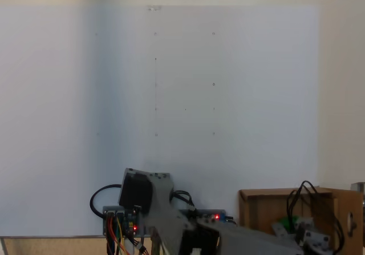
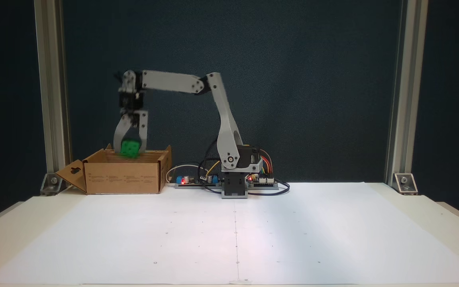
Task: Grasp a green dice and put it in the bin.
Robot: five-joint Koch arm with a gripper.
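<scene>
Gripper hangs tips-down over the bin, jaws pinching the green dice at the level of the box's upright flaps. Judgement: held vertical above the opening so a release drops the cube inside, clear of the walls. In a fixed view the dice sits roughly over the box's middle. Bin stands at 9 o'clock from the arm's base. White paper sheet covers the table; dark backdrop behind, aluminium posts at both sides.
</scene>
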